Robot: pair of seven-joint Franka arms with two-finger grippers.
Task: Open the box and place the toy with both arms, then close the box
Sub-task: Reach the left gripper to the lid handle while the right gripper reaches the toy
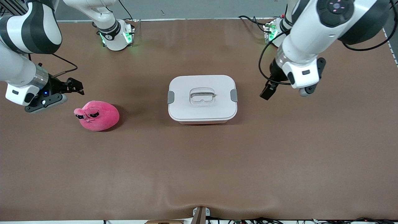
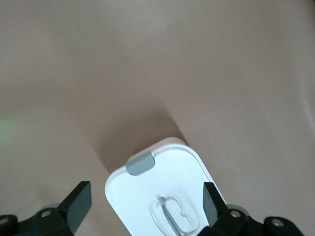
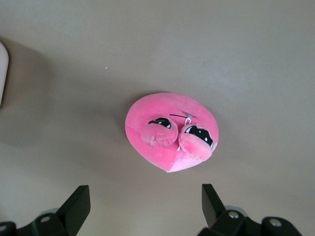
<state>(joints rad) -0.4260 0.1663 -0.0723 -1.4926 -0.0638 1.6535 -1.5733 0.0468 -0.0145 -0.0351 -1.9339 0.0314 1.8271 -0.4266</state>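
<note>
We see the smooth, rounded-rectangular white-lidded box (image 1: 202, 99) shut at table centre, the plush pink toy (image 1: 98, 115) at its nine o'clock, and the left gripper (image 1: 270, 88) and right gripper (image 1: 74, 86) hovering spread wide, empty.

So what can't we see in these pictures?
- Inside of the box: the white lid covers it in every view.
- Box in the left wrist view: cut off by the picture's edge, only one grey clip shows.
- Underside of the toy: it rests on the table.
</note>
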